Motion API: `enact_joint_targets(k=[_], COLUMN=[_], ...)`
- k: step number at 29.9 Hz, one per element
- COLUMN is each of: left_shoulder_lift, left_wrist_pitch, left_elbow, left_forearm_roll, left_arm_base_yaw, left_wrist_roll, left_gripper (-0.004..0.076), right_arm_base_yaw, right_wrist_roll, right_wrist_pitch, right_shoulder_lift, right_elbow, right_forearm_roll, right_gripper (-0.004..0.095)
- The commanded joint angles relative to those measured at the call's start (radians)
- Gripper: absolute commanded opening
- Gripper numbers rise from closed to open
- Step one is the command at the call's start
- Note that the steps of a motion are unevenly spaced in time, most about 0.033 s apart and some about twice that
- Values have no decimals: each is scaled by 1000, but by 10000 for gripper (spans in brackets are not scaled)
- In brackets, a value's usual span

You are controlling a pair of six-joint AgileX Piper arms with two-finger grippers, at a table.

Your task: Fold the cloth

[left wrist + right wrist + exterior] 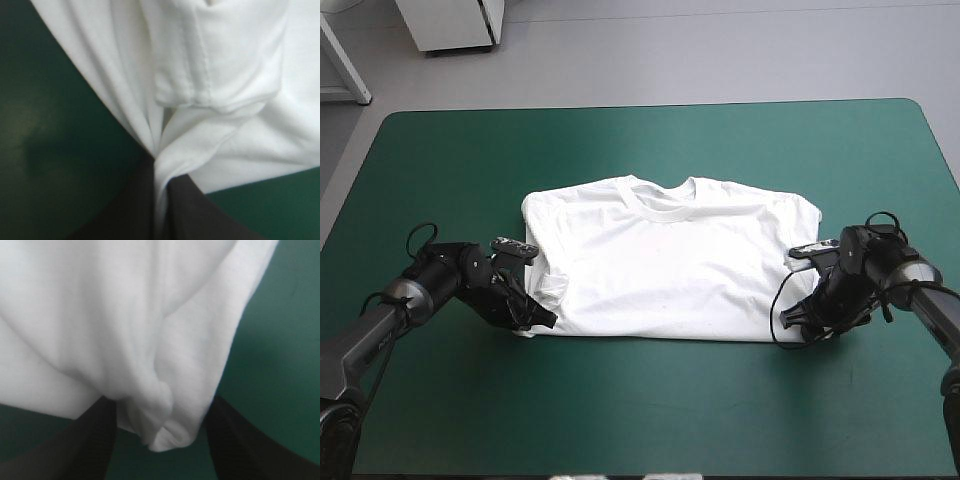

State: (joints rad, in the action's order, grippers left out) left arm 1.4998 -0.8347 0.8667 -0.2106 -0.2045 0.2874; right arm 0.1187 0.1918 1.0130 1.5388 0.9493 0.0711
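The white T-shirt [660, 260] lies spread flat mid-table, collar toward the far edge and both sleeves folded inward. My left gripper [538, 318] is at its near left corner. In the left wrist view that gripper [159, 167] is shut on the T-shirt [225, 75], with a pinched fold running up from between the black fingers. My right gripper [798, 325] sits at the near right corner. In the right wrist view its fingers [100, 440] stand apart, so the right gripper [161, 405] is open, and a bunched corner of the T-shirt [125, 315] hangs between them.
The teal-green cover [620, 420] shows on every side of the shirt, with a broad strip between the hem and the table's near edge. Both arms rest low on the table at the shirt's two near corners.
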Motion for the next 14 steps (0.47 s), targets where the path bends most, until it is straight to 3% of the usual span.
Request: enact_joint_targets(k=[1, 5, 11, 14], left_shoulder_lift=[-9, -9, -24, -58], left_wrist_pitch=[0, -11, -55, -85], left_elbow=[8, 8, 10, 10], left_forearm_roll=[-4, -4, -4, -4], left_arm_base_yaw=[-7, -7, -7, -7], left_wrist_roll=[0, 3, 19, 19], left_gripper=[-9, -9, -9, -9], right_arm_base_yaw=[1, 1, 1, 1], right_wrist_roll=[9, 25, 46, 46], right_wrist_pitch=[-4, -1, 66, 95], right_shoulder_lift=[3, 23, 21, -5], right_elbow=[18, 18, 34, 49], right_forearm_roll=[10, 49, 81, 85], right_gripper=[499, 388, -17, -17])
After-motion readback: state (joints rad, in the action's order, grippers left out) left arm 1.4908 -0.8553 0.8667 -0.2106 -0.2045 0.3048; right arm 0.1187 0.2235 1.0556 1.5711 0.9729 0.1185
